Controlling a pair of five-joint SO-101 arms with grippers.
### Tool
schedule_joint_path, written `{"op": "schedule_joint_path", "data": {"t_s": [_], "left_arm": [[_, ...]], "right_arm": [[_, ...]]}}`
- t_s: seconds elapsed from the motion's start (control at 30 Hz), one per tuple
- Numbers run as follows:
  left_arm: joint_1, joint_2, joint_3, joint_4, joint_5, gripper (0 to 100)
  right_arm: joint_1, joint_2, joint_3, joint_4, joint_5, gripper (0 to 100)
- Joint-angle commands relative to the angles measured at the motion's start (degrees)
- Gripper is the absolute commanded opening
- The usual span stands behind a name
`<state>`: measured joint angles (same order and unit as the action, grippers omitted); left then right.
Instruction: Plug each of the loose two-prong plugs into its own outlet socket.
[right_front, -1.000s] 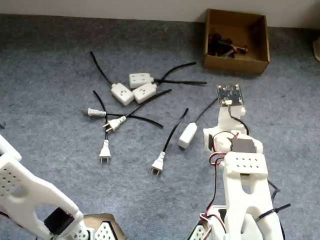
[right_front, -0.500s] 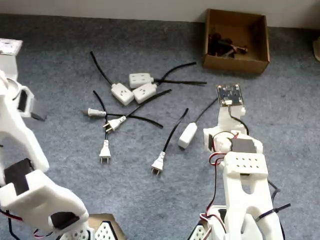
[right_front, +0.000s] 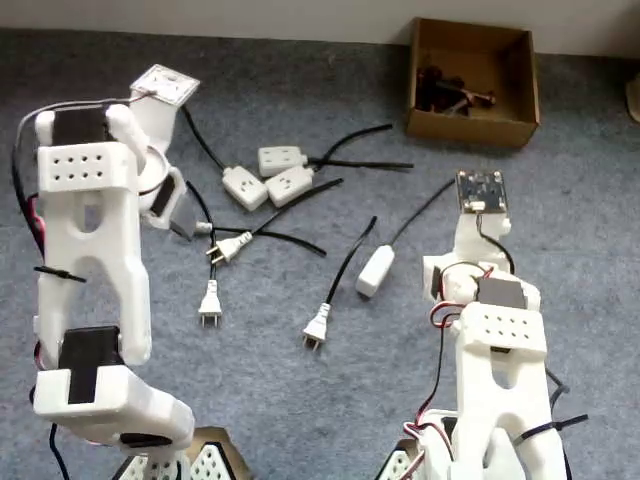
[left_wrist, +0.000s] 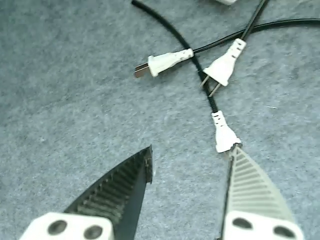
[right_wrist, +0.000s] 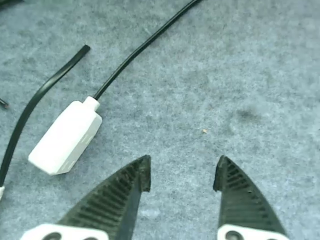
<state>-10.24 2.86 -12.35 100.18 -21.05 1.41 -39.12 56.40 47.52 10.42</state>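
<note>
**High view**
- Sockets: three (right_front: 281, 160) lie touching one another at upper centre. A lone socket (right_front: 375, 270) lies centre right.
- Plugs: three are grouped (right_front: 228, 248) at centre left. A fourth plug (right_front: 317, 328) lies apart at lower centre. None is seated yet.
- Arms: the left arm (right_front: 90, 230) runs down the left side, its head beside the plug group. The right arm (right_front: 495, 340) is at lower right, near the lone socket.
- Cardboard box (right_front: 472, 80): upper right, not needed.

**Left wrist view**
- Left gripper (left_wrist: 192, 150): jaws spread wide, with nothing between them.
- Nearest plug (left_wrist: 225, 139): it lies just by the pale fingertip (left_wrist: 245, 175), outside the gap. Two more plugs lie beyond it, across a black cord (left_wrist: 200, 65).
- Advice: you are likely lining up a pick. Shift sideways until the plug's body, not its cord, sits between the fingers, and leave the prongs free.

**Right wrist view**
- Right gripper (right_wrist: 182, 162): jaws spread over bare carpet.
- The lone socket lies off beside the dark finger (right_wrist: 125, 190).
- Advice: centre on the socket's body and keep its slotted face clear for the plug.
</note>
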Motion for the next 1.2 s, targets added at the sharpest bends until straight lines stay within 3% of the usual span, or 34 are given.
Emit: {"op": "schedule_joint_path", "data": {"t_s": [0.0, 0.27, 0.43, 0.67, 0.9, 1.17], "left_arm": [[7.3, -3.1, -0.9, 0.2, 1.4, 23], [19.2, -3.2, -0.7, 0.7, 1.9, 23], [25.1, -3.2, -0.3, 0.7, 6.3, 23], [30.6, -5.8, 1.1, 0.8, 6.4, 15], [38.0, -15.8, 8.6, 0.0, 6.3, 15], [41.9, -16.8, 15.3, -6.9, 5.9, 20]], "right_arm": [[2.4, -0.9, -0.6, -1.2, -0.4, 20.2], [6.3, -0.9, -0.9, -1.1, -2.5, 20.2], [6.5, -0.9, -0.8, -1.1, -2.5, 20.2], [6.5, -0.9, -0.7, -1.2, -2.5, 20.2], [6.9, -0.9, -0.8, -1.2, -2.4, 20.2], [9.5, -0.9, -0.6, -1.2, -2.4, 20.2]]}}
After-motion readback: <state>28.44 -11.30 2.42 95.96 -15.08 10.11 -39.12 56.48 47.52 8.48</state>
